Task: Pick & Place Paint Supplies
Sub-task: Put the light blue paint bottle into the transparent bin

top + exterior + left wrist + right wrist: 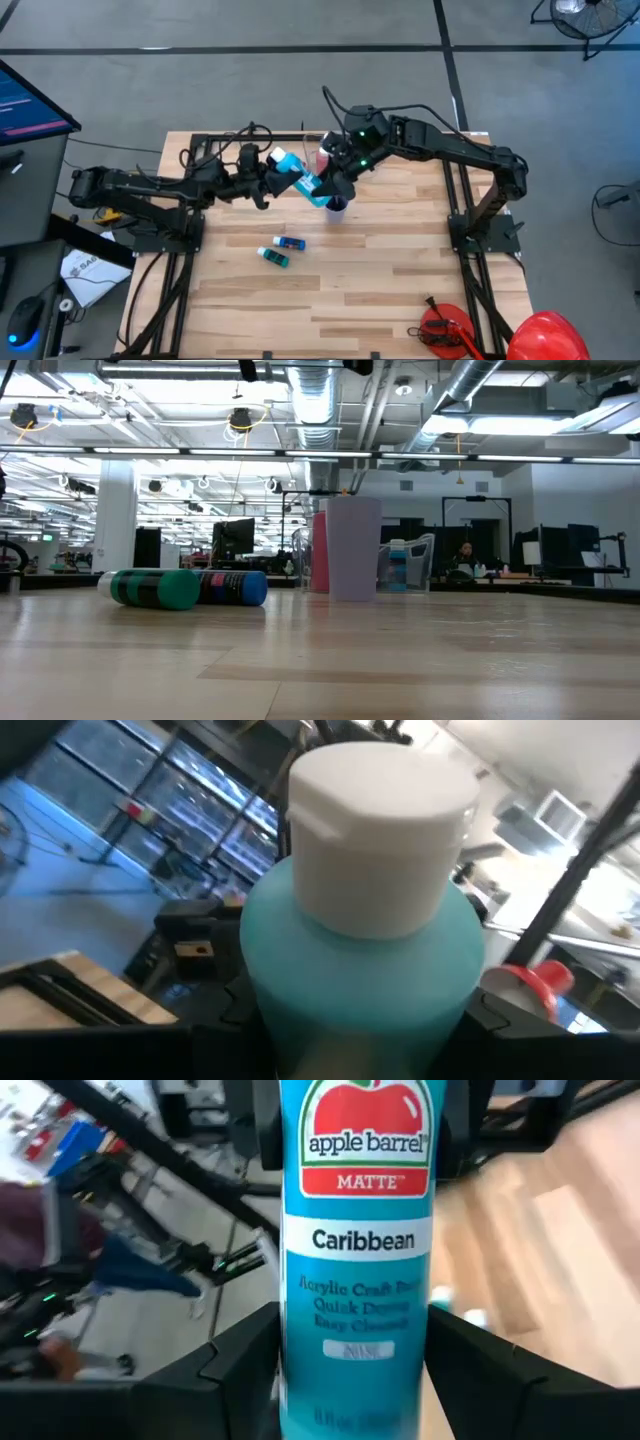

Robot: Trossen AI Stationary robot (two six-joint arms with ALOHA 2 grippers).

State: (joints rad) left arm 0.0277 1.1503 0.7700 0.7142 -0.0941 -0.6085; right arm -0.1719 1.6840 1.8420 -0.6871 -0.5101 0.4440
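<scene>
Both grippers' fingers clamp one large light-blue white-capped paint bottle [298, 172] mid-air: left gripper [270, 183], right gripper [335, 185]. This looks like a handover. Next, one must let go.

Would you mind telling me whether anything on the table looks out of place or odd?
Two paint bottles, teal and blue, lie toppled mid-table rather than standing. Oddly, both the left gripper and right gripper grip one light blue bottle in mid-air. No spills or damage show.
</scene>
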